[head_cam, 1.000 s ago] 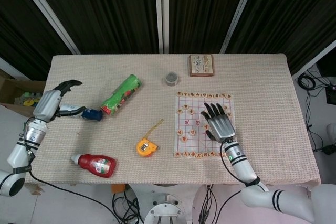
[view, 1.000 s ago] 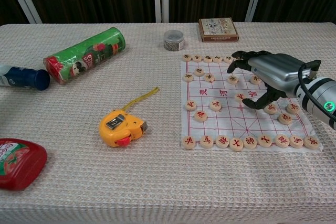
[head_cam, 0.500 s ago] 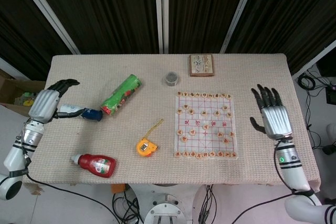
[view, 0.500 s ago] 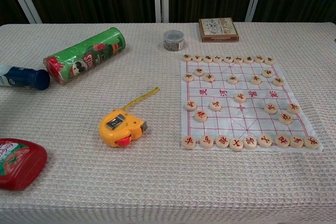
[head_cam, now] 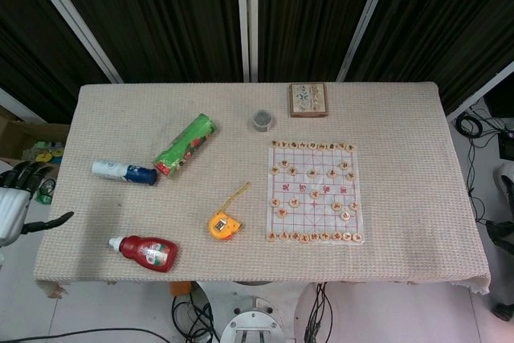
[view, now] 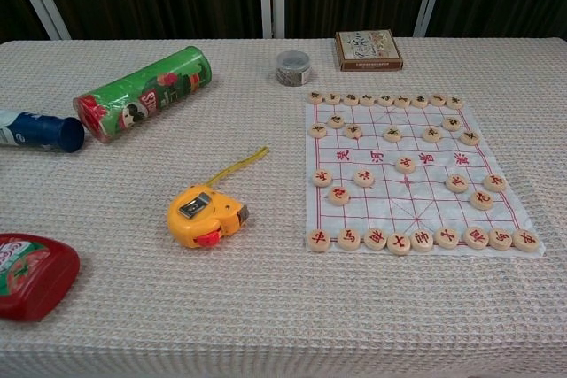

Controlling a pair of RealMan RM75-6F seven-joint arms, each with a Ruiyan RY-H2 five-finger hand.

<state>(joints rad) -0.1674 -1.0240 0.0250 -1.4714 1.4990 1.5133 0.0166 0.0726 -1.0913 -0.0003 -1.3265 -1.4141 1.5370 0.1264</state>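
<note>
Moved: we are seeing both hands pulling back off the desk (head_cam: pixel 401 222); the right hand is now just at the right edge of the head view.
Left hand (head_cam: pixel 12 198): hanging beside the desk edge, fingers spread, holding nothing.
Nearest thing: the blue-capped bottle (head_cam: pixel 124 172) is lying free on its side, just right of that hand; nothing is gripping it.
Count: we are counting one ketchup bottle (head_cam: pixel 148 252), one green can (head_cam: pixel 185 145), one tape measure (head_cam: pixel 223 225), one jar (head_cam: pixel 262 120), one box (head_cam: pixel 307 100) and one chess board (head_cam: pixel 315 191).

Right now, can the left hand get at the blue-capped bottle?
Probably yes. The left hand hangs open off the table's left edge; nothing lies between it and the bottle, which rests clear of the green can.
</note>
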